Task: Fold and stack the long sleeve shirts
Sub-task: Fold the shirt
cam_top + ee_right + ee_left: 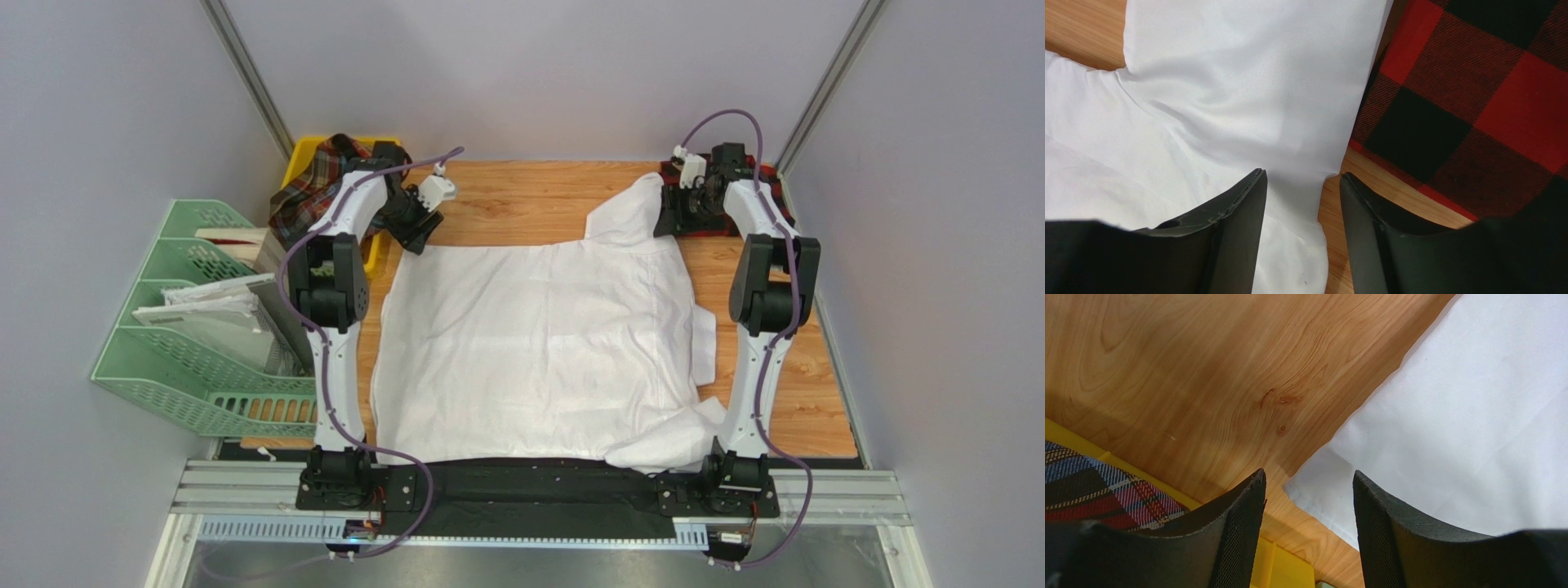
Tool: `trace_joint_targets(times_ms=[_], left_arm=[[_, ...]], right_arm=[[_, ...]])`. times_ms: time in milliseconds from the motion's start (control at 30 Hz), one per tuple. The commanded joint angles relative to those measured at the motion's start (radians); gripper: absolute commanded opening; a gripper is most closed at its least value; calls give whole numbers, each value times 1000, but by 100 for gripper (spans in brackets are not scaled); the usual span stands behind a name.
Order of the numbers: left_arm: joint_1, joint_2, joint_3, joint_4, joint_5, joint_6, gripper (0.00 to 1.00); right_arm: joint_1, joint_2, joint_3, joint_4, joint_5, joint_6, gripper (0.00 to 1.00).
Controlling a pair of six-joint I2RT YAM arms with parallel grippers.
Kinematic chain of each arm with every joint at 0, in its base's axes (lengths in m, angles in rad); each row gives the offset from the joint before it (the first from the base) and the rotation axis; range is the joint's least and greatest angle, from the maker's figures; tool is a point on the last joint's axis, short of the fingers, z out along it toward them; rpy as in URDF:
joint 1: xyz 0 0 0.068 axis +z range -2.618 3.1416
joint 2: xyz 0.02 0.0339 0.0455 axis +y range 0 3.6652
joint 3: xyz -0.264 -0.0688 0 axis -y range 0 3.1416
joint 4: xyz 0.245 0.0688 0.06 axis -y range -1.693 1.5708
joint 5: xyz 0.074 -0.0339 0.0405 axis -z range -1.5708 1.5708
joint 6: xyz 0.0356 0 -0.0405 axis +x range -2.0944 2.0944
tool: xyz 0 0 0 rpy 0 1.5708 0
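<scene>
The large white shirt [540, 349] lies spread flat over the middle of the wooden table. My left gripper [417, 227] is open and empty just above its far left corner [1315, 490]. My right gripper [682, 208] is open and empty over the shirt's far right edge [1303, 184], next to the red-and-black checked shirt [1475, 104], which lies at the far right of the table [687, 221]. The darker tartan shirt [321, 184] hangs over the yellow bin at the far left, and shows in the left wrist view [1100, 496].
A yellow bin [301, 153] stands at the table's far left corner. A green file rack [184, 331] with papers stands off the left edge. Bare wooden table [540, 196] shows behind the white shirt. Grey walls enclose the sides.
</scene>
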Motion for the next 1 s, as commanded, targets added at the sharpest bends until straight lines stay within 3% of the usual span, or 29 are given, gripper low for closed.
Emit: trace_joint_targets(times_ms=[0,167,200,233,500,700,733,800,967], left_arm=[[4,16,38,-16,-16,54,60],[4,22,40,-16,-29,77,55],[4,22,37,-17,-27,82,54],[4,22,35,-19,-24,87,52],[4,43,61,-17,31,91,43],[4,57,98,-28,53,104,19],[4,52,100,-30,60,102,10],[3,43,101,-22,66,96,0],[12,-15,97,-2,93,90,0]], right_arm=[[3,32,30,26,-35,22,44],[3,30,32,28,-40,16,17],[3,29,33,29,-41,16,6],[2,29,35,32,-40,24,1],[2,10,59,46,-24,25,0],[2,16,92,54,-7,25,0],[2,18,98,54,-1,25,0],[2,16,102,55,3,21,0],[0,-8,127,55,3,16,0]])
